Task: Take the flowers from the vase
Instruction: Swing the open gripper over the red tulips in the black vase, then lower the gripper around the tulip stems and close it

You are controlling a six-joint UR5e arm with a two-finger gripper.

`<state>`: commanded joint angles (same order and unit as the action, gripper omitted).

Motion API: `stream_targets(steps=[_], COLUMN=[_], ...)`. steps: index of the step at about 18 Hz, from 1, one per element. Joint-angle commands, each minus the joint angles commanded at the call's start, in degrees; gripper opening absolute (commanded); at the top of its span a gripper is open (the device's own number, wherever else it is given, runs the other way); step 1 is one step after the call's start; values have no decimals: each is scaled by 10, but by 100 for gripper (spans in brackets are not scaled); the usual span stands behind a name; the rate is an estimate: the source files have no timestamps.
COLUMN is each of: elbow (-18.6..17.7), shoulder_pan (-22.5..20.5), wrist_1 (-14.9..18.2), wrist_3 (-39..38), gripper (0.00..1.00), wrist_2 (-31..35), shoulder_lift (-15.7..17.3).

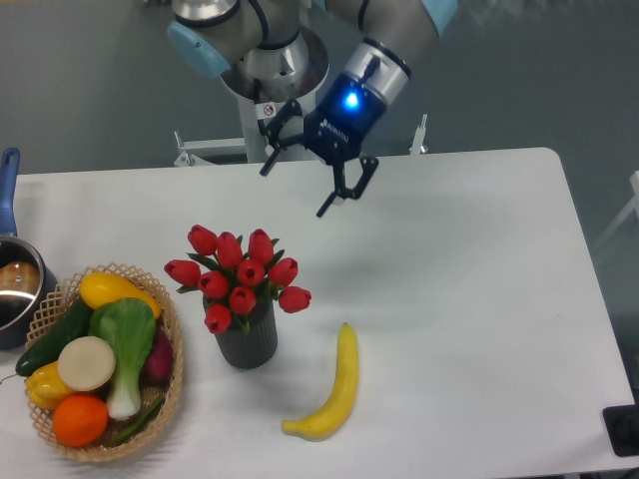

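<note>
The flowers (240, 276) are a bunch of red tulip buds with small green leaves, standing in the vase (247, 341), a short dark grey ribbed cylinder left of the table's middle. The bunch spreads wider than the vase. My gripper (296, 192) hangs open above the table's far side, up and to the right of the flowers and well apart from them, tilted so its fingers point down-left. Nothing is between its fingers.
A yellow banana (332, 390) lies right of the vase. A woven basket (172, 390) of vegetables sits at the front left. A pot (17, 285) with a blue handle is at the left edge. The arm's base (272, 110) stands behind the table.
</note>
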<state>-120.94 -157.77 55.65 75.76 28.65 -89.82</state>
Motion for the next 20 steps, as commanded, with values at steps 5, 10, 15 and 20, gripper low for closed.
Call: stream_targets(steps=[5,10,15,20], elbow=[32,46,47,57], shoulder_pan=[26,39,59,76], wrist_1=[-13,-16,-91,-97], wrist_3=[0,0,0,0], gripper=[100,100,100,100], wrist_2=[32,47,65,67], shoulder_lift=[-33,-51,-84,-98])
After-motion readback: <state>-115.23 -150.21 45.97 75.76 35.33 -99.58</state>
